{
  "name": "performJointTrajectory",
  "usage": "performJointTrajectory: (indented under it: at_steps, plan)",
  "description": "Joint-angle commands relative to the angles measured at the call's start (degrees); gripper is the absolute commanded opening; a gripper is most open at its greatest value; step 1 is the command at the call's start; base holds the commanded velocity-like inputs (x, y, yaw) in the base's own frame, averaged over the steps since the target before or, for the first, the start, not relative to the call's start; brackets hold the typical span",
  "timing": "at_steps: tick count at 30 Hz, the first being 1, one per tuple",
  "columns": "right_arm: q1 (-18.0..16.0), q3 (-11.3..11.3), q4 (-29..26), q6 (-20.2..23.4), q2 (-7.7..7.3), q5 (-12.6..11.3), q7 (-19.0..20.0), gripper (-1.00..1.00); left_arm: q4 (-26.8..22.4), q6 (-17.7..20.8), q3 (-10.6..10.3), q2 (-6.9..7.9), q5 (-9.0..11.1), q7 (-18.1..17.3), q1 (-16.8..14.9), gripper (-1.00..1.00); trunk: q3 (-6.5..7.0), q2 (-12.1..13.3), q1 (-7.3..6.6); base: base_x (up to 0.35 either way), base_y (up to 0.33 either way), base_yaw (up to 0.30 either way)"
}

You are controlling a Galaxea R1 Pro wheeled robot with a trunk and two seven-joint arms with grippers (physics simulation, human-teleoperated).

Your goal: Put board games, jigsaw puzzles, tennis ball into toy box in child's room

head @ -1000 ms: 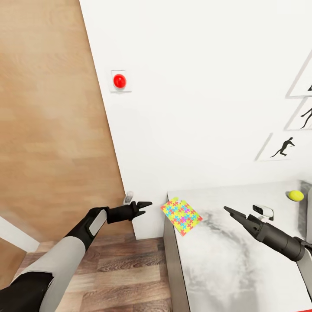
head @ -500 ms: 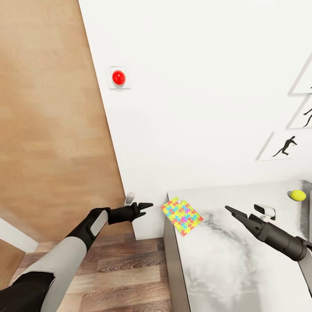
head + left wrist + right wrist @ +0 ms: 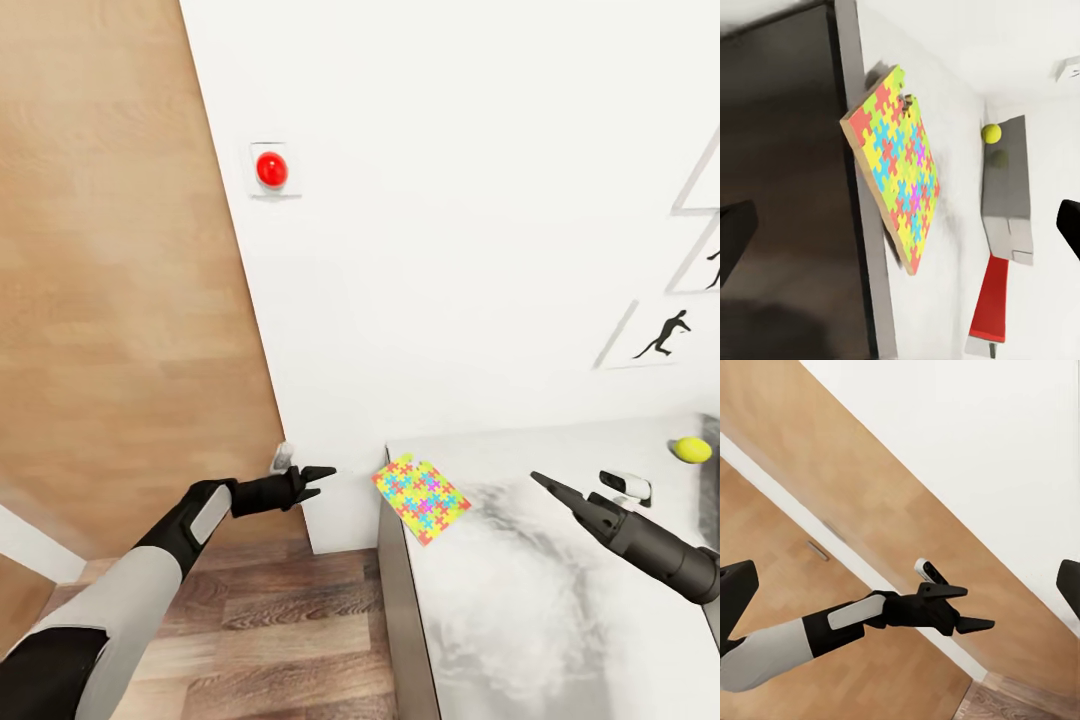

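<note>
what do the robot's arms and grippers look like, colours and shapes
Both arms are slim tubes. The left arm has a light grey forearm with a black section nearer the body, a black wrist and a pale grey oval panel. The right arm is dark grey to black. The left gripper and right gripper are black with two thin pointed fingers each. No cables or markings show.

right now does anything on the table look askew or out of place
The jigsaw puzzle sits skewed at the table's left end, one corner poking past the edge, as the left wrist view shows. The tennis ball lies loose at the far right. Nothing looks spilled or damaged.
</note>
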Motion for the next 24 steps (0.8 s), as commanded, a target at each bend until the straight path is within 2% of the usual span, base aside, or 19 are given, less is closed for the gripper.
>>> performJointTrajectory:
  at_steps: [1,7,12,20,24]
  plan:
    - [-0.04,-0.07,-0.02,0.5,-0.01,-0.2,0.06,1.0,-0.01,0.39,-0.33,0.21,0.54,0.03,-0.06,1.0,-0.26,-0.48,0.24,0.0,0.0,0.0]
    - [-0.04,-0.23,-0.17,0.66,-0.02,-0.2,0.68,1.0,-0.01,1.08,-0.32,0.55,0.63,0.0,-0.09,1.0,-1.33,-2.89,1.56,0.0,0.0,0.0]
    - [-0.04,-0.52,-0.33,0.92,-0.06,-0.2,2.91,1.0,-0.01,1.27,-0.33,0.3,0.65,0.41,-0.1,1.0,-2.23,-4.89,2.65,0.0,0.0,0.0]
    - [0.67,-1.95,-2.29,1.5,0.09,-0.19,6.05,1.0,0.0,0.83,-0.27,-2.37,0.5,0.99,-0.12,1.0,-3.67,-8.1,4.41,0.0,0.0,0.0]
    - [1.18,-2.71,-2.75,1.72,0.15,-0.2,6.64,1.0,-0.01,0.68,-0.3,-3.1,0.44,1.06,-0.12,1.0,-4.39,-9.71,5.29,0.0,0.0,0.0]
